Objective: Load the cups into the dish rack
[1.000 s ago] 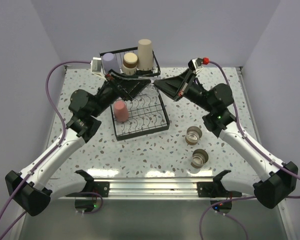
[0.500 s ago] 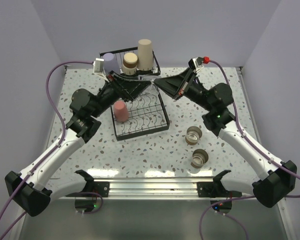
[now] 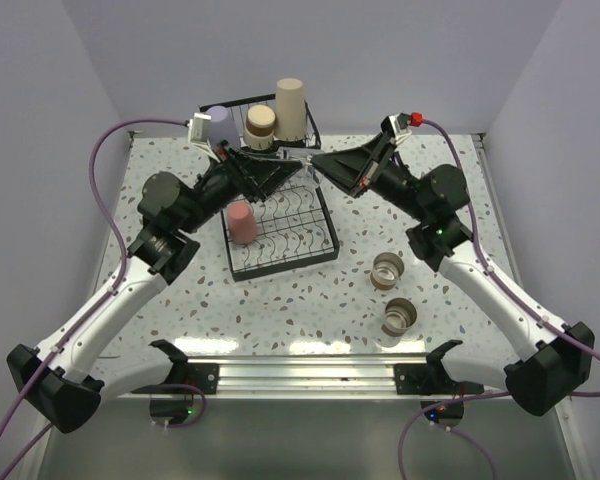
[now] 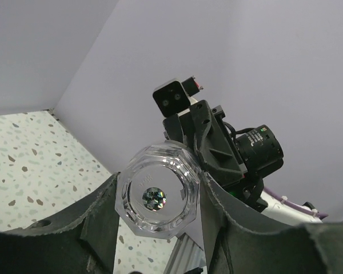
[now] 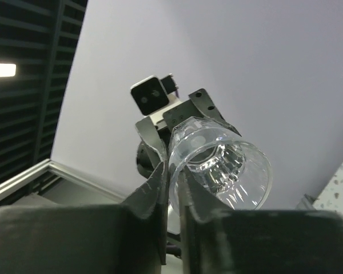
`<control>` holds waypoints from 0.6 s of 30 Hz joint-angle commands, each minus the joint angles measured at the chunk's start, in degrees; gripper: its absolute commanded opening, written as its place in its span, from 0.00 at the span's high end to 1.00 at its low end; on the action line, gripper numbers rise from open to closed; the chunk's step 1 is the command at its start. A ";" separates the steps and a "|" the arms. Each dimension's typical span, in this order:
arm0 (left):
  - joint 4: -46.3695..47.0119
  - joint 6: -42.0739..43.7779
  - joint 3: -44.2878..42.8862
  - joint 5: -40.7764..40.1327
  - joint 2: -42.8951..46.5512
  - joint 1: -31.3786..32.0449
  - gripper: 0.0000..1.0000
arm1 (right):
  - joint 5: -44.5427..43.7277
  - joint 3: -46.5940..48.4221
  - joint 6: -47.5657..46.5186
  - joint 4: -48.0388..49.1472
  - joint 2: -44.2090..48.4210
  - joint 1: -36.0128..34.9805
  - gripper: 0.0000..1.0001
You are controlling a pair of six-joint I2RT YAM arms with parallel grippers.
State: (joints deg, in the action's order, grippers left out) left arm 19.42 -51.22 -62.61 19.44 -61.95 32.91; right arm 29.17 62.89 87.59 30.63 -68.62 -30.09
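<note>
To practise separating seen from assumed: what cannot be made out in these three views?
- Left wrist view: whether the left gripper presses the clear glass cup or only flanks it.
- Top view: that cup, small and transparent, between left and right gripper.
- Top view: the dish rack, its middle, under both grippers.
- Right wrist view: rack and most of the table, out of frame.

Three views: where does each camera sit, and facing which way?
Top external: above, behind the bases, facing down at the table; left arm and right arm show.
Left wrist: faces the right wrist camera; left fingers flank the clear glass.
Right wrist: faces the left wrist camera; right fingers pinch the glass rim.
Wrist views share the glass.
</note>
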 commanded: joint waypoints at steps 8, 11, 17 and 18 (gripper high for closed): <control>-16.07 8.76 -6.38 -5.99 0.96 0.14 1.00 | -3.58 11.88 -28.56 -34.02 3.66 1.70 0.09; -21.77 10.96 -6.74 -7.57 0.17 0.23 1.00 | -12.27 18.98 -38.17 -54.13 3.67 1.96 0.06; -30.75 19.75 -3.32 -12.49 -2.99 0.14 1.00 | -25.81 24.82 -53.83 -75.97 3.49 2.05 0.06; -31.28 21.41 -1.31 -14.93 -3.35 0.14 1.00 | -26.26 24.56 -55.41 -77.38 3.67 2.14 0.06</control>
State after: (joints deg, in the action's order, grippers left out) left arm -6.31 -36.60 -66.46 9.98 -64.03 33.04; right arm 11.05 85.84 43.51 -31.83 -66.00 -28.16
